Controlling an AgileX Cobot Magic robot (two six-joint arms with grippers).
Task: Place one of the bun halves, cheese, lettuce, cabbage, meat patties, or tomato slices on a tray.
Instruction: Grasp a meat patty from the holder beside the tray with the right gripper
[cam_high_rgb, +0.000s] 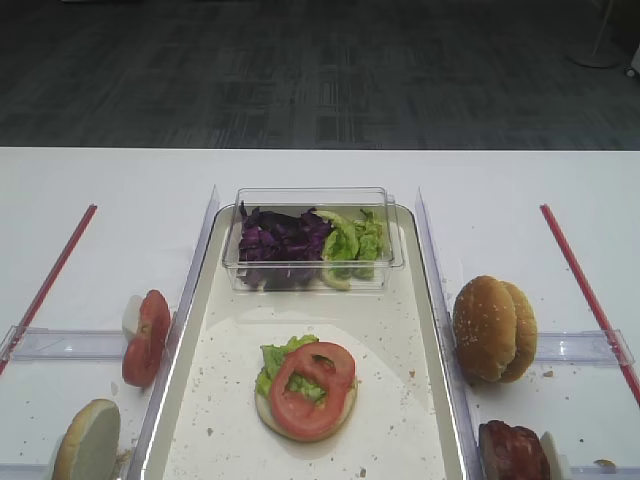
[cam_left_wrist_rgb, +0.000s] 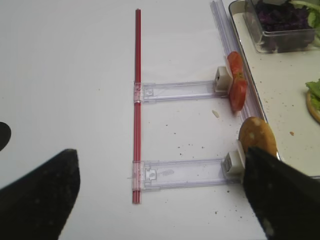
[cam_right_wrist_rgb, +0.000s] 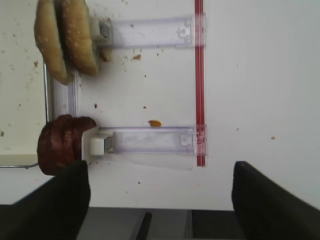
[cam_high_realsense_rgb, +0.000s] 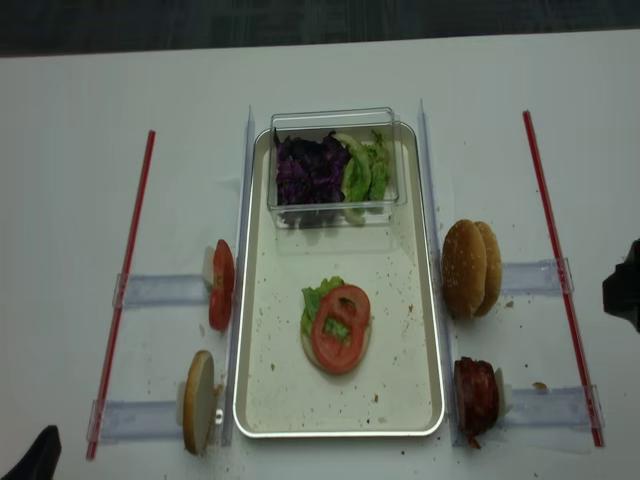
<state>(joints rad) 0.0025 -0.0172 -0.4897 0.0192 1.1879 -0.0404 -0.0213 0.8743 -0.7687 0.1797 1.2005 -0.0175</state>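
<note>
White worktop (cam_high_rgb: 300, 170) before dark carpet (cam_high_rgb: 300, 70), tray (cam_high_realsense_rgb: 262, 405) lengthwise front to back – tomato slice (cam_high_realsense_rgb: 340, 327) flat on lettuce (cam_high_realsense_rgb: 316, 301) and bun half (cam_high_realsense_rgb: 312, 355), right gripper (cam_right_wrist_rgb: 160, 200) jaws wide and empty, left gripper (cam_left_wrist_rgb: 160, 195) likewise.

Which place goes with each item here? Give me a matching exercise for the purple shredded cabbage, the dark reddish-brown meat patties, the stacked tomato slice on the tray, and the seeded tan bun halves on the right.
Things:
1. purple shredded cabbage
2. dark reddish-brown meat patties
3. bright red tomato slice with holes
4. seeded tan bun halves

Places:
A. upright right of the tray, far slot
B. in the clear plastic box
C. on lettuce, mid silvery metal tray
D. upright right of the tray, near slot

Pairs: 1-B, 2-D, 3-C, 4-A
</note>
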